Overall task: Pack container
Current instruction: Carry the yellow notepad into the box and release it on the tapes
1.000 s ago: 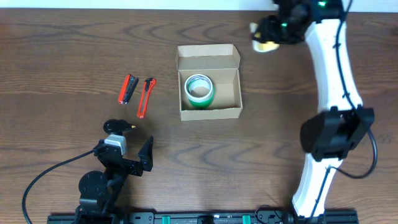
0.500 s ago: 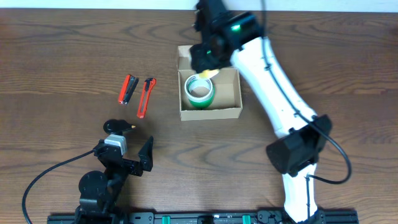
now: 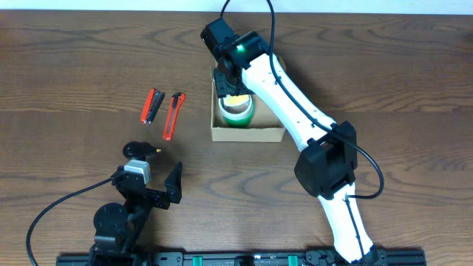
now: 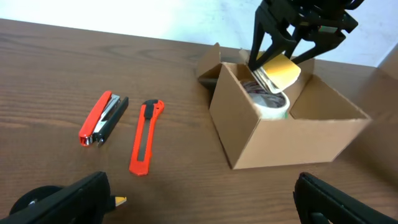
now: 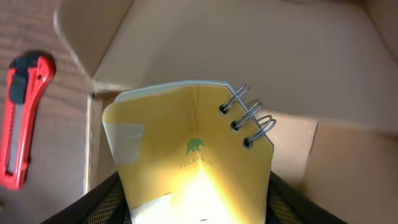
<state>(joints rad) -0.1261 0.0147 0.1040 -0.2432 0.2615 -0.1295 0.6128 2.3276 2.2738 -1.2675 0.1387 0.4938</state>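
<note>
The container (image 3: 247, 134) is a tan cardboard box with its flap lid open, in the middle of the table; it shows too in the left wrist view (image 4: 298, 140) and the right wrist view (image 5: 249, 50). A green tape roll (image 3: 239, 114) lies inside it. My right gripper (image 3: 230, 87) hangs over the box's left half, shut on a yellow spiral notebook (image 5: 186, 155) that dips into the box above the tape roll (image 4: 272, 104). My left gripper (image 4: 199, 202) stands wide open and holds nothing, low over the table near the front left (image 3: 154, 177).
A red stapler (image 3: 151, 106) and a red utility knife (image 3: 173, 115) lie left of the box. The knife (image 5: 22, 118) is also visible beside the box in the right wrist view. The right arm (image 3: 295, 89) stretches across the table's right half.
The right arm has swung from the back of the table to over the box, carrying the yellow notebook down into it. The left arm has stayed still.
</note>
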